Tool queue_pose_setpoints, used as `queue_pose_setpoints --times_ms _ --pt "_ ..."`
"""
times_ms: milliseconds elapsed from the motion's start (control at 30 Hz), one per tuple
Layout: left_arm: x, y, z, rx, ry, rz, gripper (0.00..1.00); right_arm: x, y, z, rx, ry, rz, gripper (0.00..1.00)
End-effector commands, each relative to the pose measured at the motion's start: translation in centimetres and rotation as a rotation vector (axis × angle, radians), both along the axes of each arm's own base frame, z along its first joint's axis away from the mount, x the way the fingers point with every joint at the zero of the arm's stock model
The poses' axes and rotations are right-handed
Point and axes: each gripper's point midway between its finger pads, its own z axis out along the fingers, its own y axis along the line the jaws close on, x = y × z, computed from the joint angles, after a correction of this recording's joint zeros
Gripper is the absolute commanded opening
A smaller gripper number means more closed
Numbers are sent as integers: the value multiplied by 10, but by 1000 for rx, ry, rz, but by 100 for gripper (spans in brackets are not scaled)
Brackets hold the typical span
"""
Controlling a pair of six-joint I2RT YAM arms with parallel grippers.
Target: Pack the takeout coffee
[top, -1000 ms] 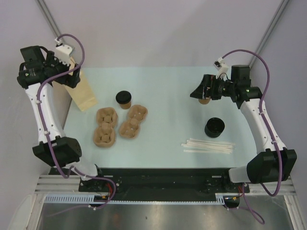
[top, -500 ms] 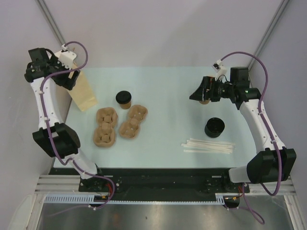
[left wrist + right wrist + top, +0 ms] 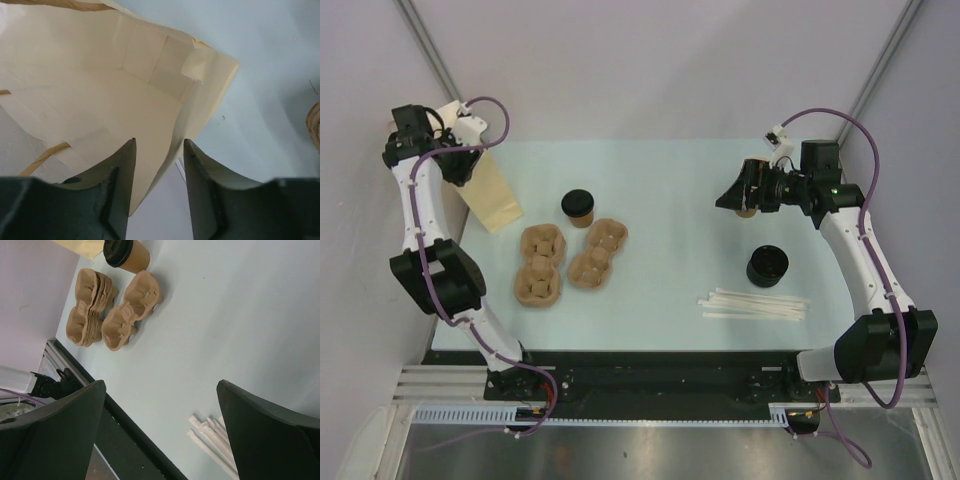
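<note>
The takeout coffee (image 3: 578, 208), a small tan cup with a black lid, stands upright on the pale table behind the pulp carriers; the right wrist view shows it too (image 3: 127, 253). At the far left a tan paper bag (image 3: 492, 195) lies with its mouth toward my left gripper (image 3: 460, 165). In the left wrist view the bag's (image 3: 100, 95) edge runs between my left gripper's (image 3: 159, 142) narrowed jaws, with a gap still showing on both sides. My right gripper (image 3: 730, 195) hovers wide open over the right rear, holding nothing (image 3: 161, 384).
A stack of pulp cup carriers (image 3: 540, 265) (image 3: 598, 253) and a single carrier lie in front of the coffee. A tan lidless cup stack (image 3: 747, 210) sits under the right wrist, black lids (image 3: 767, 266) nearer, and wrapped straws (image 3: 755, 305) at the right front.
My left arm has come down at the bag's mouth, and its jaws have narrowed around the bag's edge. The right arm has barely shifted.
</note>
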Motion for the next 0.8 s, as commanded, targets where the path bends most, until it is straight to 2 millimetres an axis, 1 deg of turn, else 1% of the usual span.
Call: queue_pose_setpoints --times_ms 0,67,100,133,167,200,267,300,400,500,533,600,633,667,733,767 --pt "-2 -6 2 -11 -2 -69 38 0 -1 10 17 -39 -1 100" --pt "-3 -7 6 -5 -8 -78 31 1 -1 11 21 -38 -2 100" --pt "-2 -7 8 2 -16 -79 25 1 -1 11 23 -40 -1 100" --pt "-1 -4 12 12 -26 -68 23 1 -1 12 25 -40 -3 100" --pt "2 -2 18 23 -51 -60 19 2 -1 11 26 -36 -2 100" --pt "3 -2 23 31 -69 -58 9 2 0 11 27 -36 -2 100" --pt "6 1 34 42 -110 -40 3 1 0 12 31 -35 -3 100" --pt "10 2 43 52 -146 -35 0 2 -1 11 30 -35 -4 100" --pt "18 5 60 61 -212 -11 0 2 -1 11 30 -34 -7 100" --pt "22 4 75 47 -272 9 0 0 -2 14 32 -41 -8 100" --pt "25 4 87 48 -318 11 0 1 -3 14 31 -43 -11 100" --pt "29 1 99 48 -366 4 0 0 -3 14 32 -42 -11 100" --pt "32 1 113 51 -418 11 0 0 -3 14 33 -42 -12 100" --pt "35 1 119 49 -438 13 0 0 -4 13 34 -41 -14 100" --pt "39 -3 142 46 -501 18 0 1 -4 13 37 -39 -18 100" --pt "42 -4 146 35 -515 21 0 1 -4 14 37 -42 -18 100"
